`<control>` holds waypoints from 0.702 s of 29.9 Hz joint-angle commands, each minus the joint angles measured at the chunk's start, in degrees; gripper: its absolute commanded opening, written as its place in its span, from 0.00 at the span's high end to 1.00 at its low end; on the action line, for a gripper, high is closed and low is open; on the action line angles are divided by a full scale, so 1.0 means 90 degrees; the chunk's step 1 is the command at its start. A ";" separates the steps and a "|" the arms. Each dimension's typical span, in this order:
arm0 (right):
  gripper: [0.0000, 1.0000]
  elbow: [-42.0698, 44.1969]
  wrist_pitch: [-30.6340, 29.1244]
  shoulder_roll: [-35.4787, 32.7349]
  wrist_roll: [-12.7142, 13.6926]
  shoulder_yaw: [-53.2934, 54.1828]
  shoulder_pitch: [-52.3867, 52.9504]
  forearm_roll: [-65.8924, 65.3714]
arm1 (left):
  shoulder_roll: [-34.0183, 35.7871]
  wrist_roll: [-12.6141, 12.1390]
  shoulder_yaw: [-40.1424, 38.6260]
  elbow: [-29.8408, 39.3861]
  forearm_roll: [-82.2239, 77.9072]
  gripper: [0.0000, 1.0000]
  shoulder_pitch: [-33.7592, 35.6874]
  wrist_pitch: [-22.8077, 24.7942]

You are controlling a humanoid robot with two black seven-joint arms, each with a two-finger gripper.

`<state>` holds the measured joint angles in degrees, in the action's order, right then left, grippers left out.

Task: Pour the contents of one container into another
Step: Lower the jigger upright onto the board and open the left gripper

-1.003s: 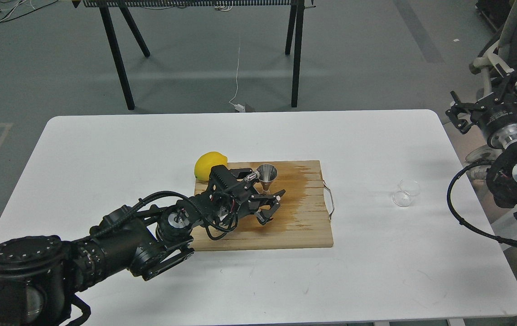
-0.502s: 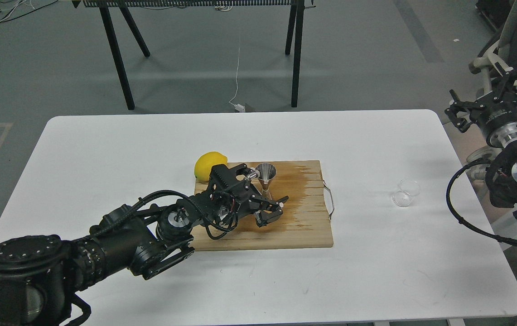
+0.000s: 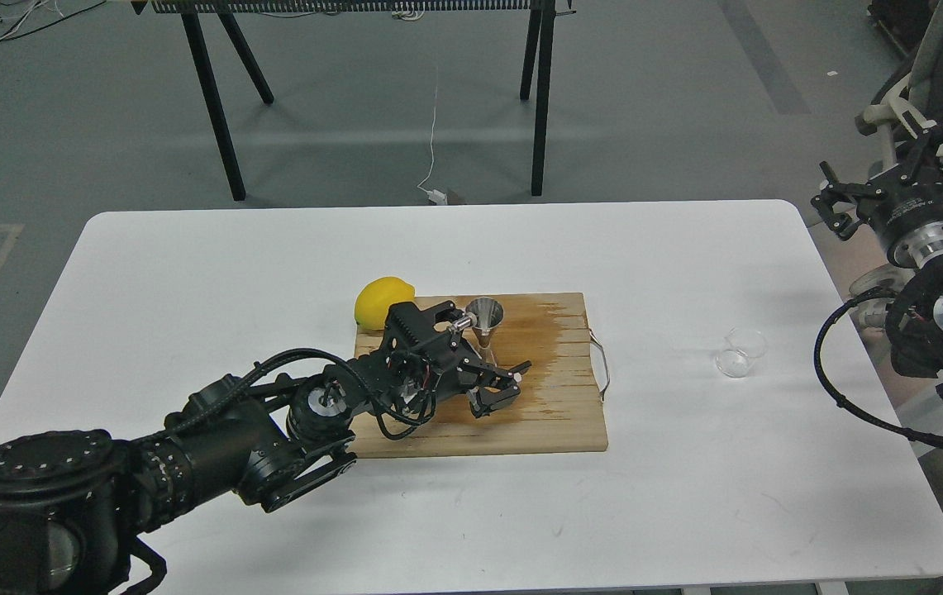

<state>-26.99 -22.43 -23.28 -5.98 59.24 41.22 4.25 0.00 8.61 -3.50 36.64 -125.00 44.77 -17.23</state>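
The steel jigger point(image 3: 486, 321) stands upright on the wooden cutting board point(image 3: 554, 413), near the board's middle, with a lemon point(image 3: 380, 301) on the board's far left corner. The left gripper point(image 3: 483, 354) reaches over the board, its jaws spread on either side of the jigger's lower half. The clear glass cup point(image 3: 740, 353) stands upright on the white surface point(image 3: 190, 273), well right of the board. The right gripper point(image 3: 892, 178) hovers beyond the surface's right edge; its jaws stand wide open.

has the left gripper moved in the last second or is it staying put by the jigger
Yes, slightly. The left gripper has edged toward the cutting board's near edge, its fingers spread on either side of the jigger, which stands where it was.
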 commanded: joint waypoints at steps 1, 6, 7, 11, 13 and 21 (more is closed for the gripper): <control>0.01 0.0000 0.0002 -0.0001 0.0000 0.0000 0.0000 -0.0003 | 0.0000 0.0000 -0.0002 0.0001 0.0000 0.06 -0.0013 0.0000; 0.01 0.0000 0.0002 0.0009 0.0000 0.0000 0.0000 -0.0003 | 0.0000 0.0000 -0.0022 0.0001 0.0000 0.06 -0.0013 0.0000; 0.01 0.0000 0.0002 0.0009 0.0000 0.0000 0.0000 -0.0003 | 0.0000 0.0010 -0.0022 0.0001 0.0000 0.06 -0.0013 0.0000; 0.01 0.0000 0.0002 0.0019 0.0000 0.0000 0.0000 0.0006 | 0.0019 0.0010 -0.0022 0.0001 0.0000 0.06 -0.0023 -0.0078; 0.01 0.0000 0.0002 0.0019 0.0000 0.0000 0.0000 0.0006 | 0.0097 0.0010 -0.0022 0.0001 0.0000 0.06 -0.0023 -0.0097; 0.01 0.0000 0.0002 0.0029 0.0000 0.0000 0.0009 -0.0003 | 0.0400 0.0049 -0.0031 0.0021 0.0000 0.06 -0.0052 -0.0166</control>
<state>-26.99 -22.41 -23.04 -5.98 59.24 41.29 4.27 2.50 8.78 -3.73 36.67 -125.00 44.56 -18.56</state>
